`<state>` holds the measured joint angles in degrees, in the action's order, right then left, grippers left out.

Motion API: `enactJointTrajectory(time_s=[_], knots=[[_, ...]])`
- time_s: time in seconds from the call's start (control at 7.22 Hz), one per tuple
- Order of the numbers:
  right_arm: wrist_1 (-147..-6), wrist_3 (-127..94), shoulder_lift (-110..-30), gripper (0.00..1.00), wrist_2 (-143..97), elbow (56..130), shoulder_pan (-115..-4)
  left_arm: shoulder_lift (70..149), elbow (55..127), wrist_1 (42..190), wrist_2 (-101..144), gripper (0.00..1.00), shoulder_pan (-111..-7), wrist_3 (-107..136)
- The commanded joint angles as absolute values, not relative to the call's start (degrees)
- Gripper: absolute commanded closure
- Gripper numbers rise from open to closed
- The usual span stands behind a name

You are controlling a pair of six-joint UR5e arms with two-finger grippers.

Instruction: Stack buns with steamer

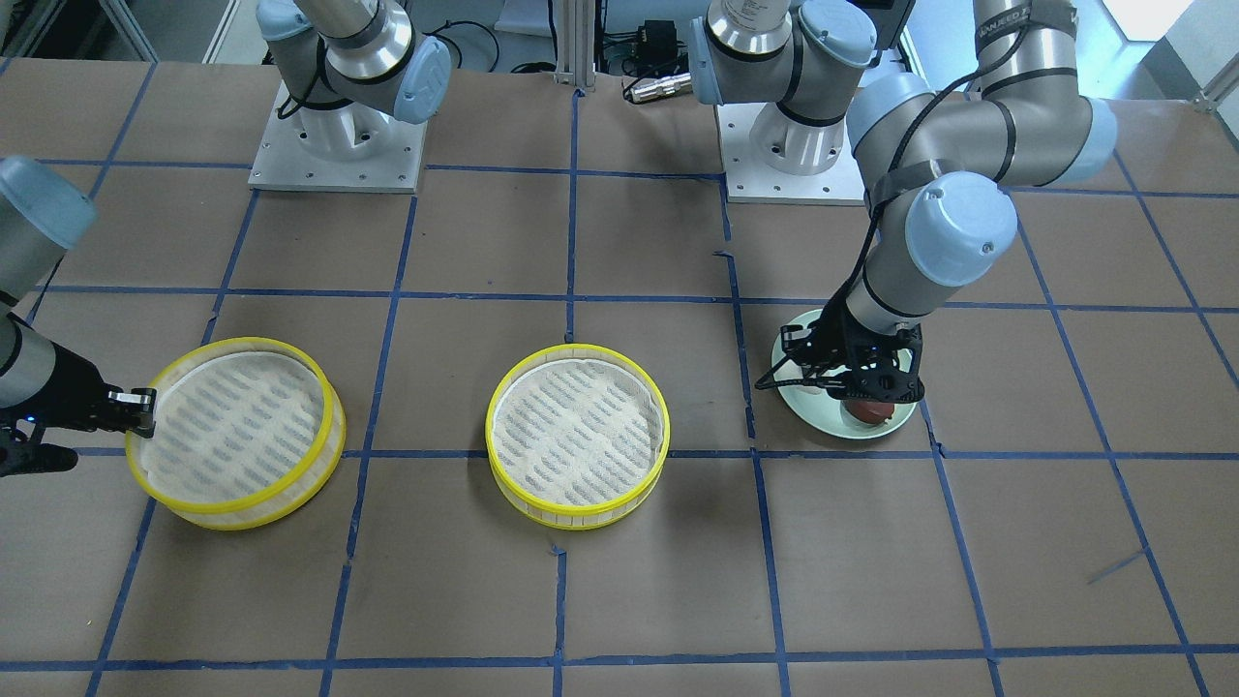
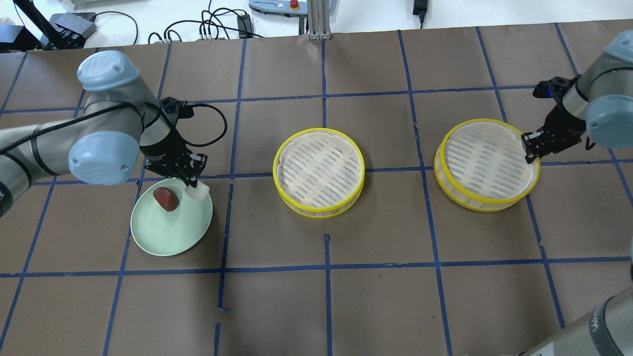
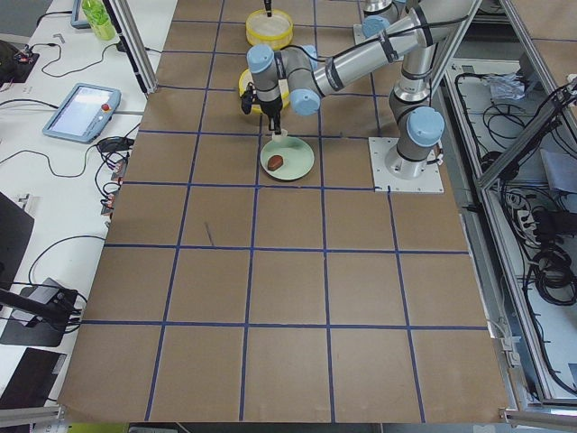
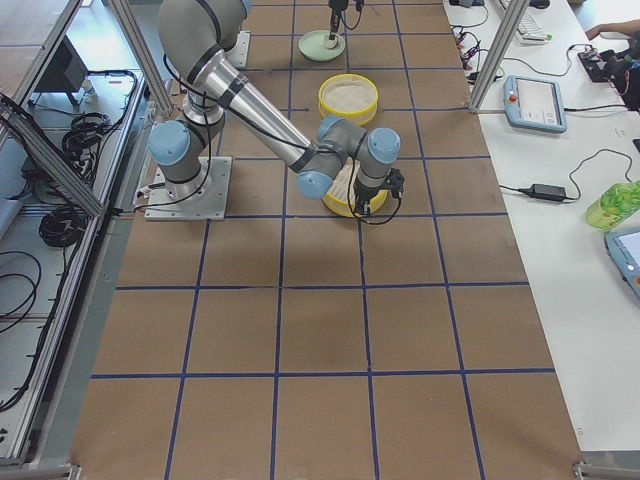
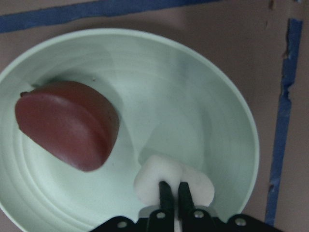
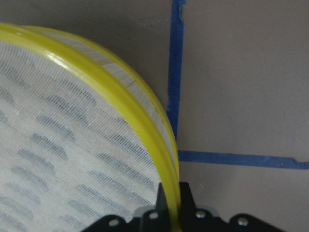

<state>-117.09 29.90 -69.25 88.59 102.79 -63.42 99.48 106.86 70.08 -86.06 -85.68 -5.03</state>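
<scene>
My left gripper (image 2: 195,187) is over the pale-green plate (image 2: 168,232) and is shut on the white bun (image 5: 157,174) at the plate's edge; the fingers pinch it in the left wrist view. The dark reddish-brown bun (image 2: 166,199) lies on the plate beside it, also in the wrist view (image 5: 67,123). My right gripper (image 2: 528,147) is shut on the yellow rim (image 6: 96,82) of the right steamer tier (image 2: 484,160). The second steamer tier (image 2: 319,168) stands empty at the table's middle.
Brown paper with a blue tape grid covers the table. The two arm bases (image 1: 339,145) stand at the robot's side. Cables and devices lie beyond the far edge (image 2: 217,24).
</scene>
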Motion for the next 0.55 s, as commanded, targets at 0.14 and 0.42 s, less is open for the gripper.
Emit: enactJointTrajectory(time_s=[0.14,0.42], knots=[[-95.4,29.6,-77.4,0.95,89.1,90.7,-63.5,101.1,100.9,65.0,-74.6,0.94,-101.4,20.1],[-88.3,29.3,-82.9,0.95,89.8,88.2,-63.5,106.2,101.3,57.4,-74.0,0.01,-104.8,28.4]])
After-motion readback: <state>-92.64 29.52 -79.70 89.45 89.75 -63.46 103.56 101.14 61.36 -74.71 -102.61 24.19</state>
